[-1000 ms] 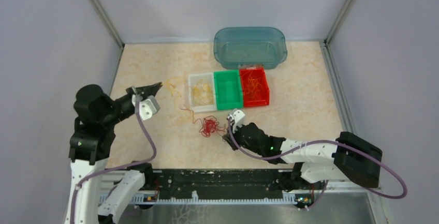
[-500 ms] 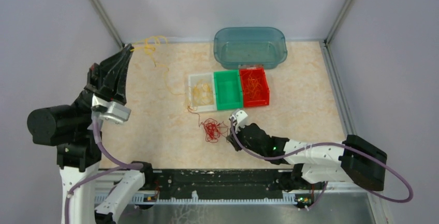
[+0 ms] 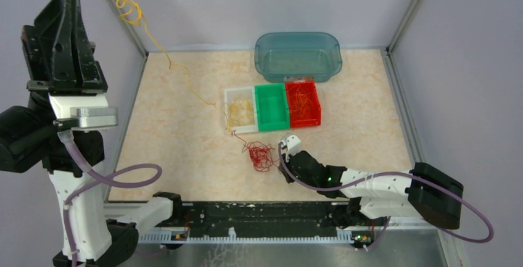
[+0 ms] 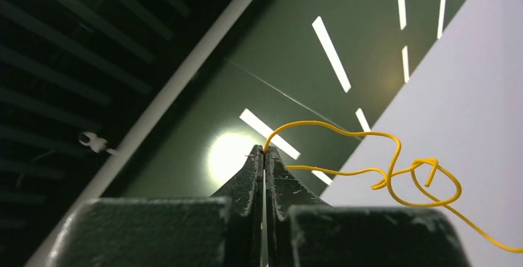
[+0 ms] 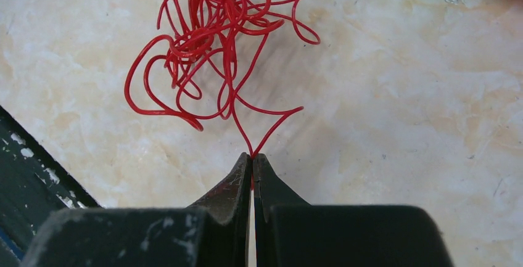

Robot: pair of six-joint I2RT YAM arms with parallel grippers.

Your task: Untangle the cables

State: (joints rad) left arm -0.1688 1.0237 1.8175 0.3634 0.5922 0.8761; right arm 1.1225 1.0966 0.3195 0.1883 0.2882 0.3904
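Left end effector point(image 4: 264, 153) high, clenched on yellow cable point(image 4: 427, 163); right end effector point(image 5: 252, 156) pinching red cable clump point(image 5: 210, 26).

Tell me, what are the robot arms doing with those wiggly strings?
They are pulling tangled wires apart. The left gripper, raised high, pinches one yellow wire that stretches down to the white bin. The right gripper, low on the table, pinches a strand of the red clump. That clump is all knotted up.
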